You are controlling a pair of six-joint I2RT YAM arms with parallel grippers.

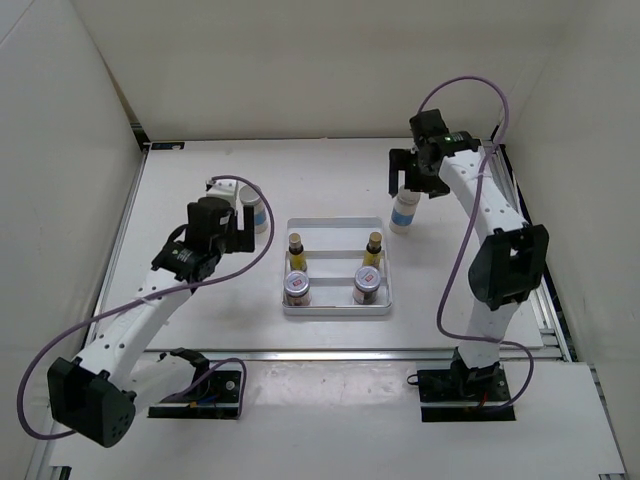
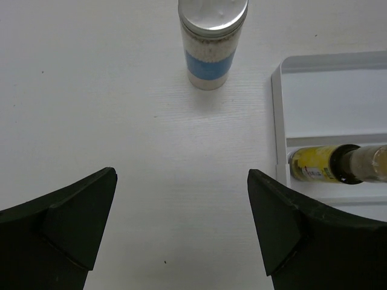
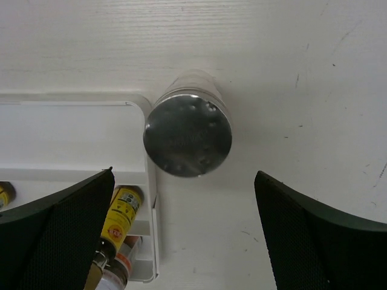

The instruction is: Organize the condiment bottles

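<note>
The left-edge white bottle and right-edge white bottle carry blue bands and grey caps. The slim bottles are yellow with gold-tan caps; the jars have silver lids. Tray and bench are white.

White blue-band bottles: two. Slim yellow bottles: two. Silver-lid jars: two. White tray: one. Robot arms: two.

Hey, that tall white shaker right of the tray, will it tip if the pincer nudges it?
Probably tippy: the shaker stands tall and narrow on a small base. Its round body would likely roll once down. The smooth metal cap looks slippery.
</note>
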